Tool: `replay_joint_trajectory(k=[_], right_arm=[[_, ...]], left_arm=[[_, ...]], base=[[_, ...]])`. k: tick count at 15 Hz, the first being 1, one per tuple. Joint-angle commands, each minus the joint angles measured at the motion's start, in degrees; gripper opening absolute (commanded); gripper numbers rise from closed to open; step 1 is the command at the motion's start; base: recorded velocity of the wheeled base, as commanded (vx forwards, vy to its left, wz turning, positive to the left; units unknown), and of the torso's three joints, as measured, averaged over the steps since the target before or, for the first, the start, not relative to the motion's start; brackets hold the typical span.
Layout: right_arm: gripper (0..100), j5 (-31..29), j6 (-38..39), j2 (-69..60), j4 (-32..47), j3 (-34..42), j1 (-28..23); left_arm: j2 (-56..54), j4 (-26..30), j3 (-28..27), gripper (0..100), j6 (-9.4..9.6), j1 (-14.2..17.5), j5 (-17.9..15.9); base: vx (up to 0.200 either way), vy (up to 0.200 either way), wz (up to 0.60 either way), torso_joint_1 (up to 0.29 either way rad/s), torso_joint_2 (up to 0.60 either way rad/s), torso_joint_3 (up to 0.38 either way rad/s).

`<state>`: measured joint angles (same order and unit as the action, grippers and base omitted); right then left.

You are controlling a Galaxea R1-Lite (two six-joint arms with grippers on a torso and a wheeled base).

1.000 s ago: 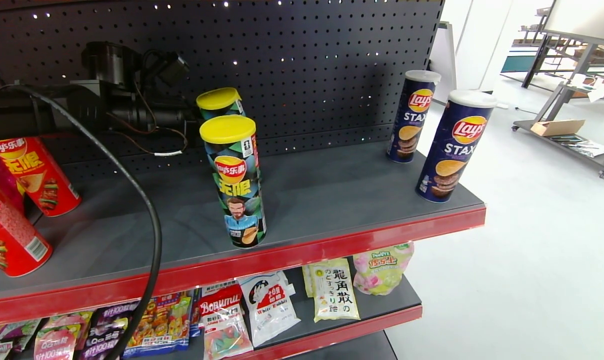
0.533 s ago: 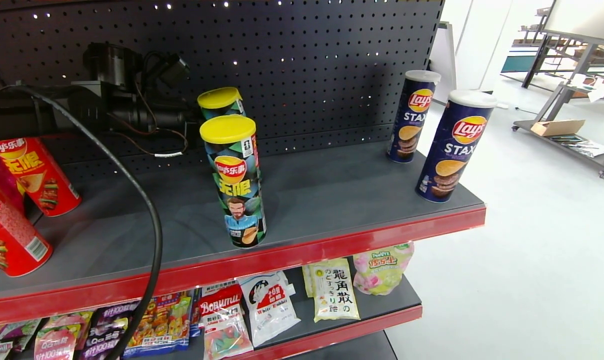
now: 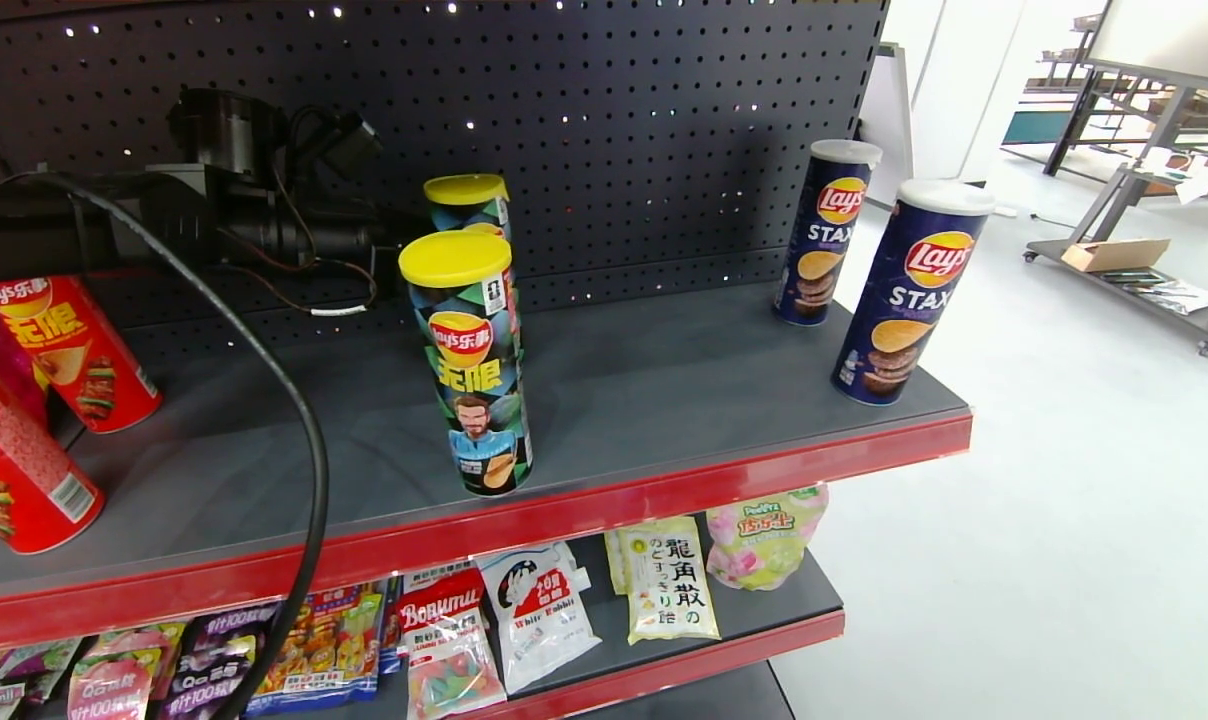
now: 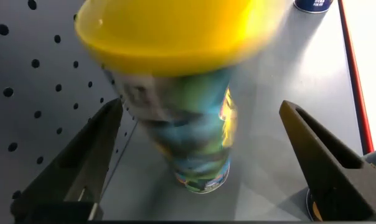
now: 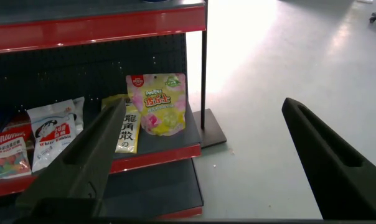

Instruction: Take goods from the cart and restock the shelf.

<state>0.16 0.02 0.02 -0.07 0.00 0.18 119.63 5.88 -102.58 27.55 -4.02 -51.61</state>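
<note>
Two grippers, both spread wide: the left gripper (image 4: 202,106) has a yellow-lidded chip can (image 4: 197,146) upright between its jaws, while the right gripper (image 5: 205,102) has a pink snack bag (image 5: 158,102) well beyond its jaws.

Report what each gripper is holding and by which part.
Nothing is held. The left gripper is open, its fingers spread wide either side of the yellow-lidded chip can standing on the shelf. The right gripper is open and empty.
</note>
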Motion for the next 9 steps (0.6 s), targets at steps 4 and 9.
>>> replay_joint_trajectory(k=[4, 9], right_arm=[[100, 0.02, -0.02, 0.06, -0.01, 0.00, 0.08], [100, 0.02, -0.02, 0.06, -0.01, 0.00, -0.01]], left_arm=[[-2.56, 0.45, 2.74, 100, -0.22, 1.21, 0.11], [-10.20, 2.39, 14.43, 100, -0.22, 5.43, 0.37]], base=[[0.000, 0.000, 0.00, 0.000, 0.00, 0.000], [0.000, 0.000, 0.00, 0.000, 0.00, 0.000]])
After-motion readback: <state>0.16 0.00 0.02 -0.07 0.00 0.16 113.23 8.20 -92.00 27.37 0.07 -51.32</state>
